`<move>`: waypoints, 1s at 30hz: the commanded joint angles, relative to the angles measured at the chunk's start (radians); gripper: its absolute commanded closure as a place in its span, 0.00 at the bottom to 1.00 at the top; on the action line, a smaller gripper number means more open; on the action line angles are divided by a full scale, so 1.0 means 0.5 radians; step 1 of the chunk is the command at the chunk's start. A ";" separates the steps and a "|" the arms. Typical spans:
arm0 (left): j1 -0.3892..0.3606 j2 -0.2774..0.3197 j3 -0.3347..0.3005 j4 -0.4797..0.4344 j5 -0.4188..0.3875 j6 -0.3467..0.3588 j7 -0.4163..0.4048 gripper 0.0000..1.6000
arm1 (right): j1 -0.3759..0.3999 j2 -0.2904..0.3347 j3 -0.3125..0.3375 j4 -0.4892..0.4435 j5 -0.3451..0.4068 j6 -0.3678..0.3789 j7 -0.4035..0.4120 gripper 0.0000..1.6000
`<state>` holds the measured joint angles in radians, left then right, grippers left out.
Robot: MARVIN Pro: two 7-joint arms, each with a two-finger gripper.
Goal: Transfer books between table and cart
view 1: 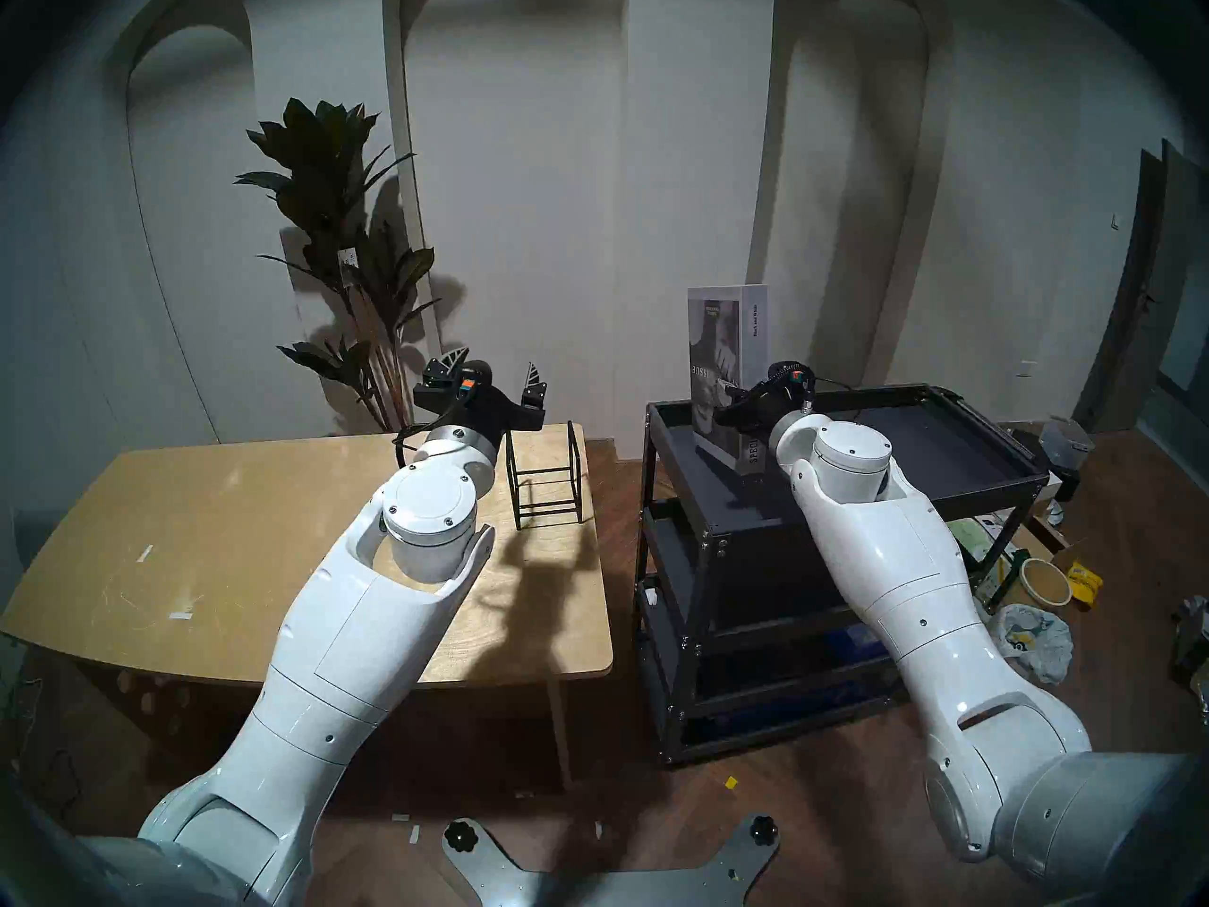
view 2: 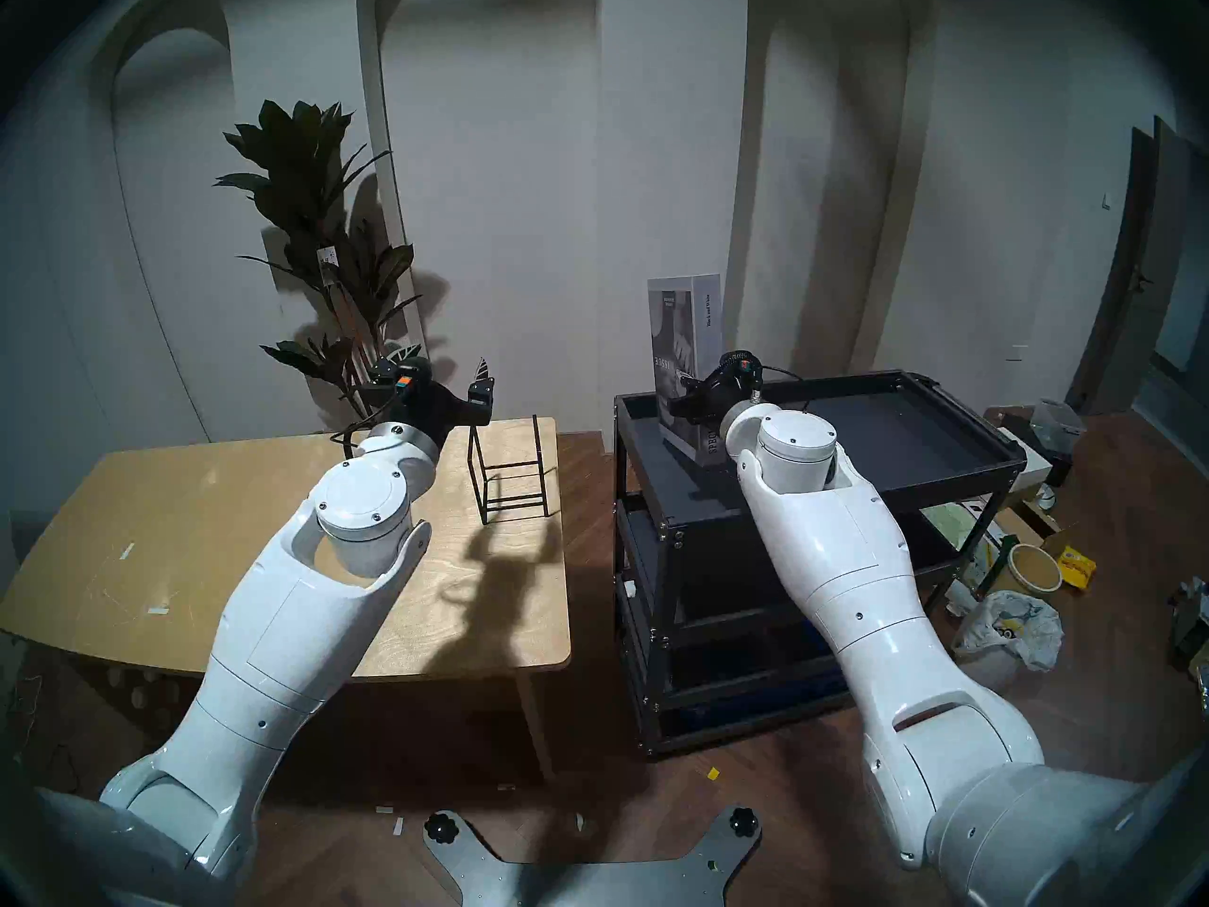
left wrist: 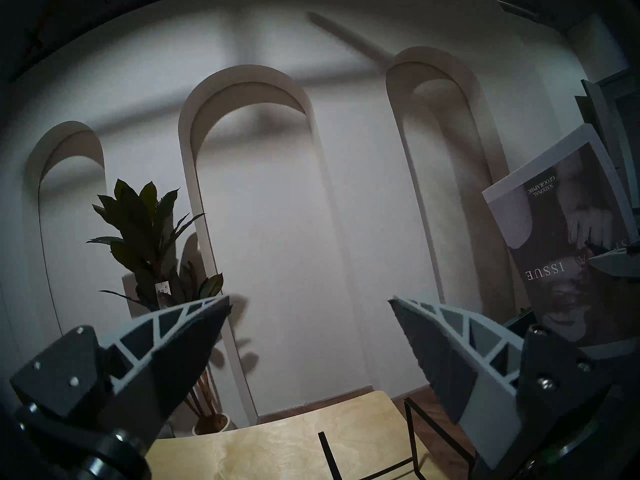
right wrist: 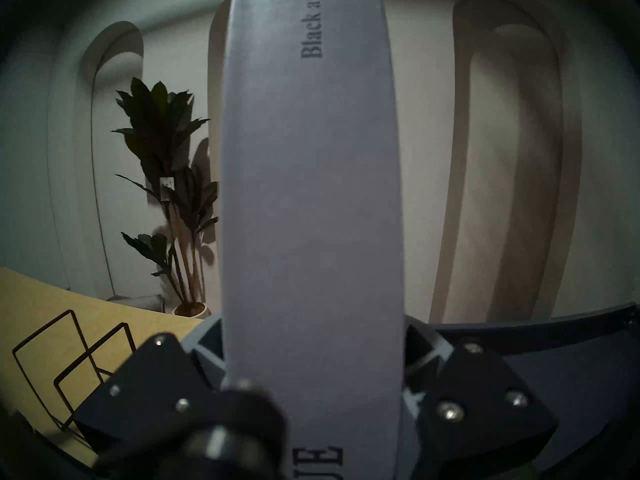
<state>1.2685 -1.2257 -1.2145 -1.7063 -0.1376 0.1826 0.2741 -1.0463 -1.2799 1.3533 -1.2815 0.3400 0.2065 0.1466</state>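
Note:
A thick white-grey book (view 1: 726, 356) with a greyscale photo cover stands upright at the left end of the black cart's (view 1: 916, 441) top tray. My right gripper (view 1: 727, 416) is shut on its lower part, one finger on each cover. In the right wrist view the spine (right wrist: 311, 191) rises between the fingers. The book's lower end is down at the tray floor; I cannot tell whether it rests there. My left gripper (view 1: 492, 369) hangs open and empty above the far right corner of the plywood table (view 1: 229, 526). The left wrist view shows the book's cover (left wrist: 568, 247) off to the right.
A small black wire rack (view 1: 546, 474) stands on the table's far right corner, just below and right of my left gripper. A tall potted plant (view 1: 340, 231) stands behind the table by the wall. Bags, a tub and litter (view 1: 1047, 585) lie on the floor right of the cart.

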 commanded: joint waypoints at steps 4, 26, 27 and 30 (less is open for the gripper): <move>-0.079 -0.038 0.021 0.015 0.050 -0.066 0.027 0.00 | -0.024 -0.079 0.094 0.116 0.004 -0.306 0.127 1.00; -0.071 -0.049 0.035 0.043 0.064 -0.054 0.053 0.00 | -0.022 -0.226 0.121 0.496 0.087 -0.812 0.269 1.00; -0.072 -0.049 0.034 0.046 0.064 -0.052 0.053 0.00 | -0.021 -0.229 0.121 0.508 0.085 -0.823 0.267 1.00; -0.077 -0.050 0.032 0.055 0.061 -0.047 0.047 0.00 | -0.021 -0.241 0.118 0.532 0.077 -0.844 0.249 1.00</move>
<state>1.2571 -1.2510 -1.1919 -1.6709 -0.1055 0.1611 0.3050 -1.0750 -1.3794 1.4167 -1.0243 0.3840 -0.1763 0.2774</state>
